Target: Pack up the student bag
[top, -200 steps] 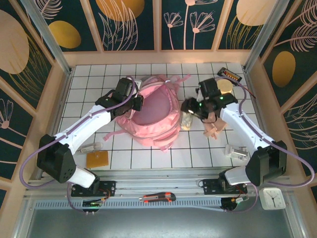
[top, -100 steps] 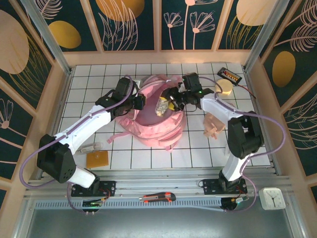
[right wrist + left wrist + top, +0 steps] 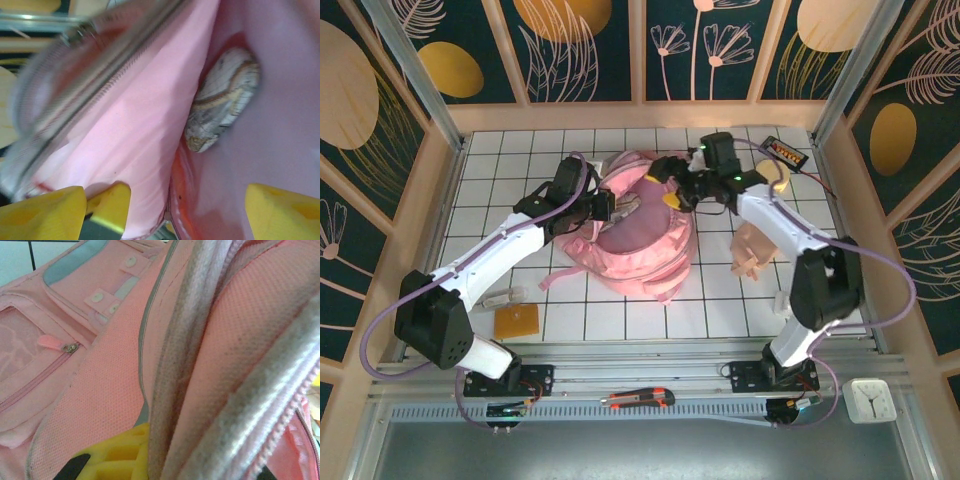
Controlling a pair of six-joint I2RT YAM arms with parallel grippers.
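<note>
The student bag [image 3: 642,240], a big soft pink backpack, lies at the table's middle with its top unzipped. My left gripper [image 3: 601,206] is shut on the rim of the bag's opening; in the left wrist view the bag [image 3: 100,390] fills the frame and its grey-edged rim runs between the left gripper's [image 3: 185,465] yellow fingers [image 3: 117,457]. My right gripper [image 3: 669,190] stands open at the bag's mouth. The right wrist view looks into the bag [image 3: 150,125]: a pale patterned bundle [image 3: 224,102] lies loose on the lining, beyond the right gripper's [image 3: 195,210] spread fingers [image 3: 282,207].
A peach cloth piece [image 3: 752,250] lies right of the bag. At the back right are a black box [image 3: 785,151] and a yellow round thing [image 3: 775,176]. An orange square [image 3: 517,321] and a clear item [image 3: 505,296] sit front left. A red-black knife [image 3: 638,400] lies on the front rail.
My right arm swung from the bag's right side to its mouth carrying the pale bundle, then opened and left the bundle inside. The left gripper kept its hold on the rim.
</note>
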